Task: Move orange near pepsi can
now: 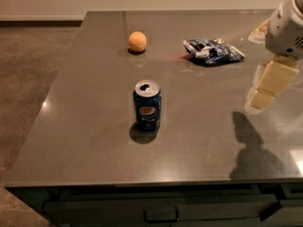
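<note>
The task is not yet begun in any way that shows. At the left, the bench (pixel 85 141) has a long bare stretch running to its left edge, beyond which the floor drops away. The orange (pixel 137 41) sits toward the far side of the bench, left of centre, untouched and well apart from the pepsi can (pixel 147 105). The can stands upright nearer the front, almost straight in line with the fruit. Between the two lies open surface, and there is free room all around the can, so a spot just beside it looks easy to find. The front edge is not far off, though, which argues for setting the fruit behind or beside the can.

Further right, a blue-and-white snack bag (pixel 213 51) lies flat, roughly level with the orange and clear of the line to the can. At the far right the claw (pixel 259 98) hangs above the bench, well away from the orange. It carries nothing, and it is fully open. The whole reach, grasp, carry and release are left to do.
</note>
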Available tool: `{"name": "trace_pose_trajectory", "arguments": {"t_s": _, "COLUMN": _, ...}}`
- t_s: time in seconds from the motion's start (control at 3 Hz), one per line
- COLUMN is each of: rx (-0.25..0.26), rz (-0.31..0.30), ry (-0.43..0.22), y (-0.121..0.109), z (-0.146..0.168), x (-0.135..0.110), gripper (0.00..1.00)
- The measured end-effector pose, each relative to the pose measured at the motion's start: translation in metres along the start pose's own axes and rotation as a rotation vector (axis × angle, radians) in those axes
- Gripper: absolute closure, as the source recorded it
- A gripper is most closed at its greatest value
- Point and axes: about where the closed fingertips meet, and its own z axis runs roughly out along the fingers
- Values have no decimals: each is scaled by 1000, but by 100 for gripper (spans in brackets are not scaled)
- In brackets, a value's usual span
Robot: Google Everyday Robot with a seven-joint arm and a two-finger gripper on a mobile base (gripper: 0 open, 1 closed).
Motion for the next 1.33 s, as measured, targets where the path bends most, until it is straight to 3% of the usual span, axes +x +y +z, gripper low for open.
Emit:
{"name": "trace_pose_trajectory", "arguments": {"t_s": 1.0, "rx": 90, "rz": 113, "ry": -172, "y": -117, "z": 56, "x": -60, "gripper": 0}}
{"name": "trace_pose_trajectory", "arguments": {"t_s": 1.33, "rx": 112, "rz": 164, "ry": -231, "y": -143, "z": 78, "x": -93, "gripper": 0}}
